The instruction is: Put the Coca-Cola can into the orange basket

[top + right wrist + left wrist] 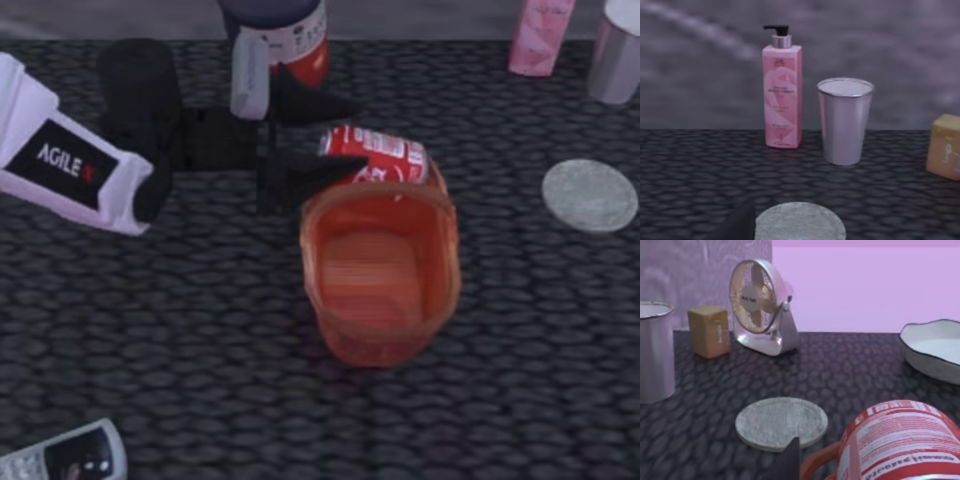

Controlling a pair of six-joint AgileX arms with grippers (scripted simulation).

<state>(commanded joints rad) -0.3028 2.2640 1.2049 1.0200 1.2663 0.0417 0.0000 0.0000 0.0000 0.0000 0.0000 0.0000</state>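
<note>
The Coca-Cola can (385,157) lies on its side over the far rim of the orange basket (318,285), up against the hoop handle. My left gripper (357,133) reaches in from the left and is open: one black finger lies along the can's near side and the other stands clear of it toward the table's back. In the left wrist view the can (900,445) fills the corner, with a strip of the orange basket (816,458) showing between it and one dark finger (789,461). My right arm is outside the top view; only a dark edge of my right gripper (738,225) shows.
A large dark bottle (290,35) with a red-and-white label stands just behind the left gripper. At the back right are a pink pump bottle (541,35) and a silver cup (615,60), with a grey round coaster (590,195) right of the basket. A phone (65,458) lies front left.
</note>
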